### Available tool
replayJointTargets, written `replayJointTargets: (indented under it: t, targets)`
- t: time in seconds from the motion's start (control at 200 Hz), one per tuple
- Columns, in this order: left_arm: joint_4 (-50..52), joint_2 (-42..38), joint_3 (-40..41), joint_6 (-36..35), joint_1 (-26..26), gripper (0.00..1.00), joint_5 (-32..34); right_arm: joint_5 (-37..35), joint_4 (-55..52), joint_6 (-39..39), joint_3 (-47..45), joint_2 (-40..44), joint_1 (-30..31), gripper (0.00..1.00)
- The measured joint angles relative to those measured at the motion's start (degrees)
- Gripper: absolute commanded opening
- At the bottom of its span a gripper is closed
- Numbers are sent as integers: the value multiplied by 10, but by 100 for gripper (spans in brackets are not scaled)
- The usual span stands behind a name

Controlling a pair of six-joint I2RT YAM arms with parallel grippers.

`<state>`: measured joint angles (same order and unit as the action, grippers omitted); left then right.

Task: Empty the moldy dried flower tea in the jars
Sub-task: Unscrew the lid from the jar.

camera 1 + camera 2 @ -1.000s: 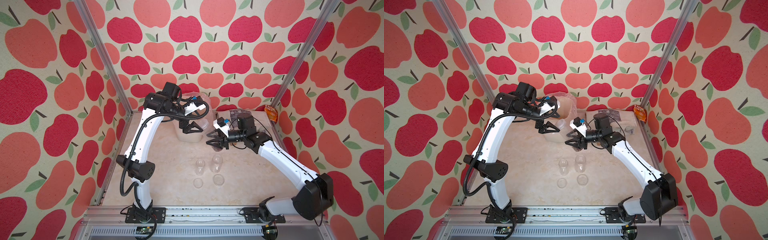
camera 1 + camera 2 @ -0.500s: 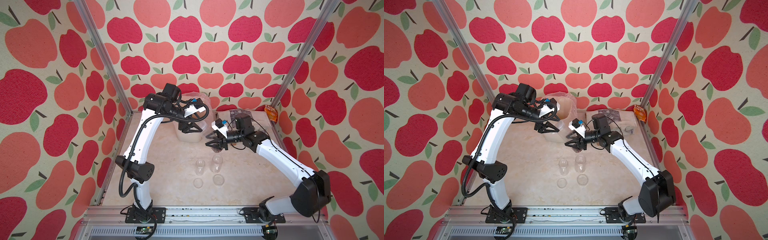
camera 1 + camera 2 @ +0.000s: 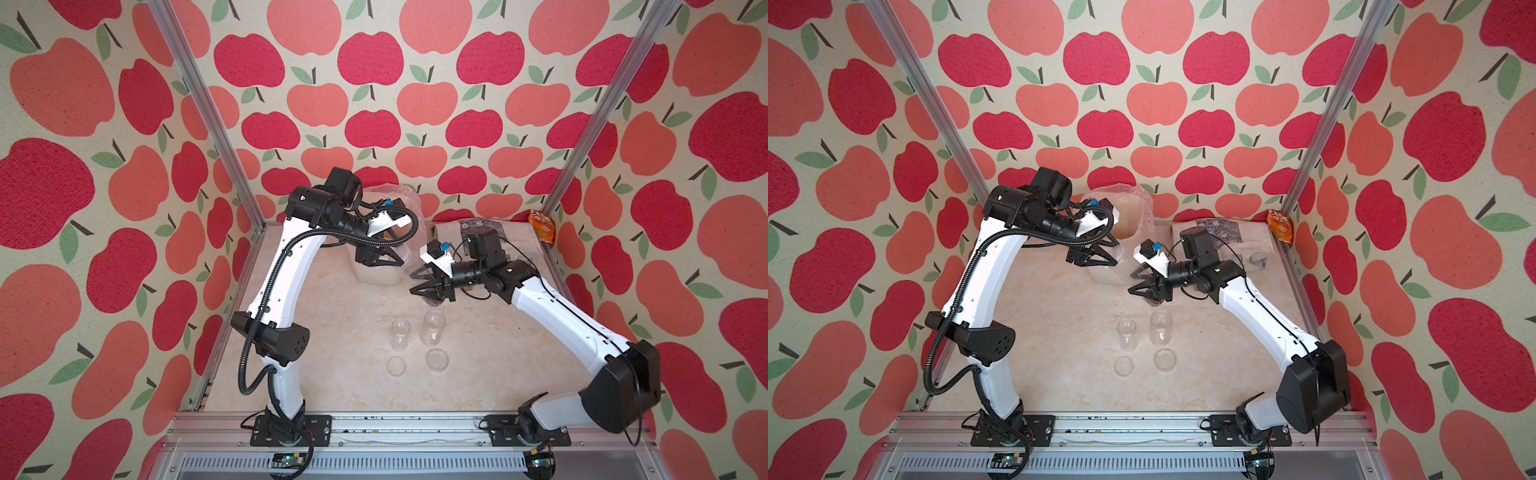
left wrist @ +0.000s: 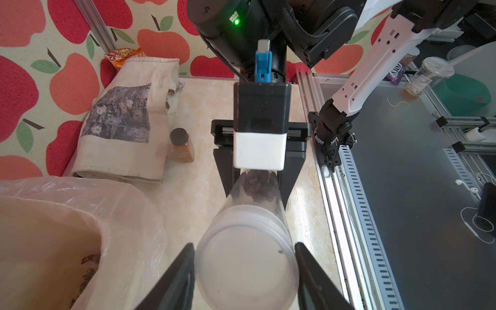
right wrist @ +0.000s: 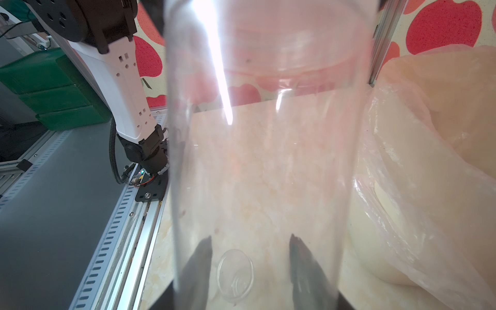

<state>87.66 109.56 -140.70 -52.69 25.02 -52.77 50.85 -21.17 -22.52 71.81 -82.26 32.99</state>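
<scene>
1 jar [image 4: 247,265] between left fingers [image 4: 177,281]

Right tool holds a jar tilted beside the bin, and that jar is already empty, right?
Not empty: the left wrist view shows dark dried flower tea inside the jar that the right tool holds tilted beside the bin.

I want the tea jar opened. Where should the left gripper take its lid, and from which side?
Take the lid by its short round rim, one finger on each opposite side, coming in end-on along the jar's axis. The jar is tilted lid end up, its lid facing away from the right gripper, which clamps the end holding the tea, so only the lid end is free.
</scene>
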Motion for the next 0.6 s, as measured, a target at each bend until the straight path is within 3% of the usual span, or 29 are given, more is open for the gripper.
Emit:
replayJointTargets:
  t: [0.195, 0.285, 0.6]
  targets:
    - [-7, 0, 0, 17, 1, 20, 10, -29, 5, -4, 0, 3, 4, 0]
    - [-27, 1, 0, 62, 1, 16, 21, -76, 31, -4, -10, 15, 8, 0]
    - [-75, 51, -71, 432, 18, 7, 125, -306, 166, -31, -71, 41, 33, 0]
